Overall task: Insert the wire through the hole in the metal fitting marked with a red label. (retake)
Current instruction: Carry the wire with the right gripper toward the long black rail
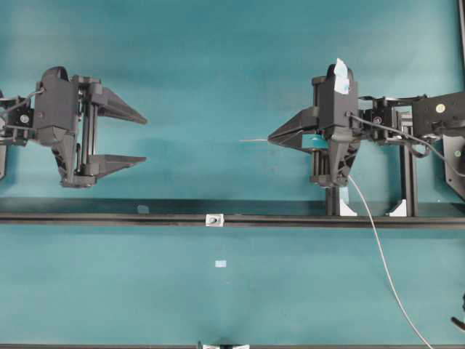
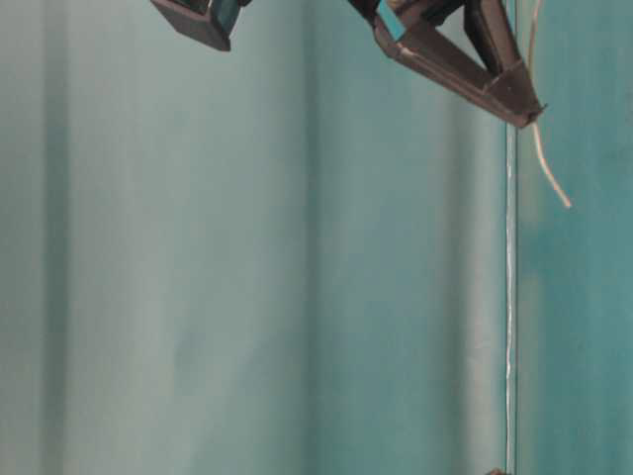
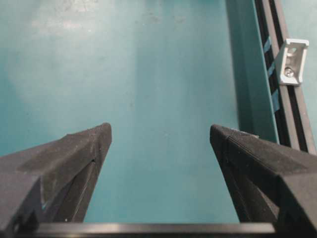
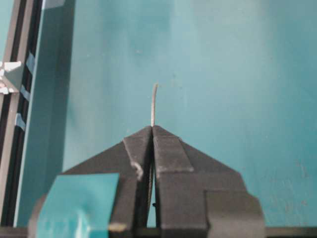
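The wire [image 1: 252,139] is a thin pale strand. My right gripper [image 1: 270,138] is shut on it, and a short end pokes out to the left of the fingertips. In the right wrist view the wire [image 4: 154,104] stands straight up out of the shut right gripper [image 4: 152,127]. The rest of the strand trails off toward the lower right. The metal fitting [image 1: 213,219], tiny and silver, sits on the black rail [image 1: 109,217] with the hole showing as a dark centre; no red label shows. My left gripper [image 1: 144,139] is open and holds nothing, far left of the fitting. It shows wide open [image 3: 159,131] over bare teal.
White corner brackets [image 1: 398,209] sit where an upright black bar meets the rail at the right. The silver fitting [image 3: 291,62] shows on the rail in the left wrist view. A small pale patch [image 1: 221,264] lies on the teal surface below the fitting. Black cables hang by the right arm.
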Robot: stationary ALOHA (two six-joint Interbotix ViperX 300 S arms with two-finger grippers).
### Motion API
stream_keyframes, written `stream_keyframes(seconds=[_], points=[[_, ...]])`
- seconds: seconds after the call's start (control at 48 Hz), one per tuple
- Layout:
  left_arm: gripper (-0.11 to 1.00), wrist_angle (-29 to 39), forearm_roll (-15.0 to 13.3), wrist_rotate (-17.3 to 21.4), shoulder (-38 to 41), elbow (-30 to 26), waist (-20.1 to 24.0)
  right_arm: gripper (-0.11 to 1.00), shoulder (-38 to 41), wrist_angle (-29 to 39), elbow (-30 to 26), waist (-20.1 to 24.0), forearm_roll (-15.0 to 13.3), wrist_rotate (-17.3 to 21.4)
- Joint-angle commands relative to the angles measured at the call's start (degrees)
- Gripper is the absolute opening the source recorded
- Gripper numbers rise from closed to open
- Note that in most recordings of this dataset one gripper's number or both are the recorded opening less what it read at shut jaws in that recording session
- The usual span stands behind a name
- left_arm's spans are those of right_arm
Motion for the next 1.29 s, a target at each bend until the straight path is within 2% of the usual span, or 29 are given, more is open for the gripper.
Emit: stream_keyframes(seconds=[0.0,0.208,0.437,0.708,0.854,0.999,1.27], points=[[0.66,-0.44,-0.18,-0.09,-0.53,-0.79,0.26,0.03,-1.05,-1.23,-0.18,-0.26,-0.09,0.00],[0.66,-3.78,-0.26,-0.35,0.62,-0.44,0.18,0.03,-1.05,-3.78,0.97,-0.18,0.00,0.18],[0.66,-11.51,-0.53,-0.62,5.27,-0.18,-1.76,0.03,-1.05,-8.61,2.90,1.76,0.26,0.18],[0.66,-23.55,-0.88,-0.79,13.27,0.00,-4.48,0.03,-0.79,-16.88,6.33,4.48,3.78,-0.09],[0.66,-28.21,-1.14,-1.49,16.26,-0.09,-5.63,0.03,0.26,-20.65,7.29,7.03,5.80,-1.58],[0.66,-31.38,-1.23,-2.46,18.72,-0.53,-7.82,0.03,2.37,-24.08,7.29,10.37,10.55,-5.36],[0.66,-36.91,-1.67,-2.46,23.55,-1.41,-10.63,0.03,7.38,-31.90,6.50,19.42,26.46,-18.11]])
